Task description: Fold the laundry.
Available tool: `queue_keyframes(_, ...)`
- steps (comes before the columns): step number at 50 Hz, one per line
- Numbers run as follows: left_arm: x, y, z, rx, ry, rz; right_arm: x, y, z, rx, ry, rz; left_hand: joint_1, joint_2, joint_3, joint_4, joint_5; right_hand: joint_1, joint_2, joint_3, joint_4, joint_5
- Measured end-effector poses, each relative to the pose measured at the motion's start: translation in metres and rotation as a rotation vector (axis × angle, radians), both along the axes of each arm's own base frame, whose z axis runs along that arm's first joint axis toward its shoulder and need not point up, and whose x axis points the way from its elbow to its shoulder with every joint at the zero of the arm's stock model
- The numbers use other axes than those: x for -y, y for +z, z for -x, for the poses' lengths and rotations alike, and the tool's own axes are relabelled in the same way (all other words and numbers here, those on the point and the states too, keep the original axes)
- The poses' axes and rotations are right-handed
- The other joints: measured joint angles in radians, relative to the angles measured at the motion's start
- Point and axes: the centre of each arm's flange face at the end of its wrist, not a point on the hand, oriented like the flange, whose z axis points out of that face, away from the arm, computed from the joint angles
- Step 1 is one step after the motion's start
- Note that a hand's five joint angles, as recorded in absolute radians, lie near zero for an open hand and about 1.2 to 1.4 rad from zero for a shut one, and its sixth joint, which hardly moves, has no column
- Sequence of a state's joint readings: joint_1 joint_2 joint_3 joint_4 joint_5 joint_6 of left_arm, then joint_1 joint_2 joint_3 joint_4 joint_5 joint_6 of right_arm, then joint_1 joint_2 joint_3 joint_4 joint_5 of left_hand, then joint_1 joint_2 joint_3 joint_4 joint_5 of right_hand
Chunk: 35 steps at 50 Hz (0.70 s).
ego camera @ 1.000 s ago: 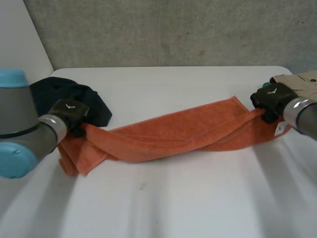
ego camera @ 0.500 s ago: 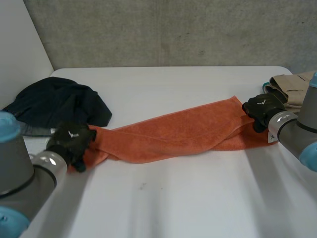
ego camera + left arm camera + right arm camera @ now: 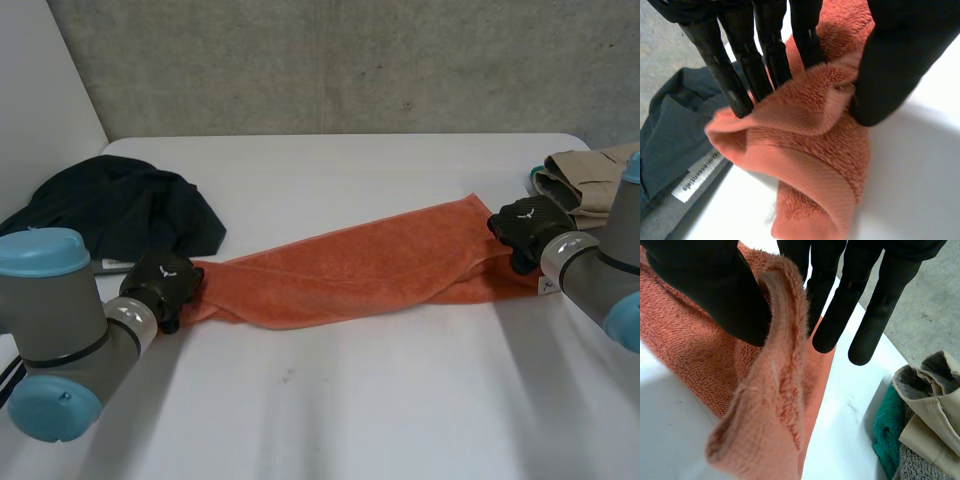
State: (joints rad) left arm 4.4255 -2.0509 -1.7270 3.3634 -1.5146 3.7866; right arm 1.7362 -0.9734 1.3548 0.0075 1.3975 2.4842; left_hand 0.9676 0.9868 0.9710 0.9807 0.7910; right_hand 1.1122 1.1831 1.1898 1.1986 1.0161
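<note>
- white table (image 3: 350, 400): takes up most of the head view, from the lower edge to a grey concrete wall (image 3: 350, 60) across the top.
- orange terry towel (image 3: 350, 270): long rumpled band on the table, running from left of centre up to the right-centre of the frame. Twisted and folded lengthwise, only the right end held.
- dark navy garment (image 3: 120, 210): crumpled heap at upper left of the table, just behind the towel's left end.
- left arm (image 3: 60, 330): comes in from the lower left corner. right arm (image 3: 600, 280): comes in from the right edge.
- beige folded garment (image 3: 590, 175): at the right edge, upper half of the frame, just behind the right hand. Right wrist view shows it (image 3: 935, 405) lying over a green cloth (image 3: 887, 430).
- left hand (image 3: 163, 285): on the towel's left end. In its wrist view a bunched fold of towel (image 3: 810, 130) lies between the thumb and the fingers, but it is not pinching the cloth.
- right hand (image 3: 528, 228): on the towel's right end. In its wrist view the thumb (image 3: 705, 285) clamps a raised fold of towel (image 3: 685, 340) against the nearest finger. The other fingers are straight and clear of the cloth.
- white label (image 3: 697, 175): sewn tag on the navy garment (image 3: 670, 130), beside the towel end. Text partly readable, ending in 'essentials'.
</note>
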Motion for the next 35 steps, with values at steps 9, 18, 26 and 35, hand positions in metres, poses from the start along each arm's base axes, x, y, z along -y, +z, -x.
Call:
queue_keyframes(9, -0.002, 0.021, 0.008, -0.079, -0.024, 0.04, 0.001, 0.001, 0.004, -0.006, -0.007, 0.001, 0.106, 0.124, 0.126, 0.122, 0.125, 0.0, 0.0, 0.0, 0.0, 0.0)
queue_keyframes(18, 0.0, 0.022, 0.009, -0.095, -0.021, 0.012, -0.002, 0.001, 0.004, -0.029, 0.003, -0.007, 0.105, 0.08, 0.096, 0.086, 0.105, 0.0, 0.0, 0.0, 0.0, 0.0)
queue_keyframes(26, -0.006, 0.02, 0.01, -0.074, -0.027, -0.042, -0.005, -0.001, 0.001, -0.046, 0.019, -0.012, 0.012, -0.004, 0.013, 0.002, 0.018, 0.0, 0.0, 0.0, 0.0, 0.0)
queue_keyframes(35, -0.006, 0.026, 0.016, -0.074, -0.038, -0.035, -0.006, -0.002, 0.0, -0.05, 0.025, -0.008, 0.12, 0.106, 0.121, 0.114, 0.12, 0.0, 0.0, 0.0, 0.0, 0.0)
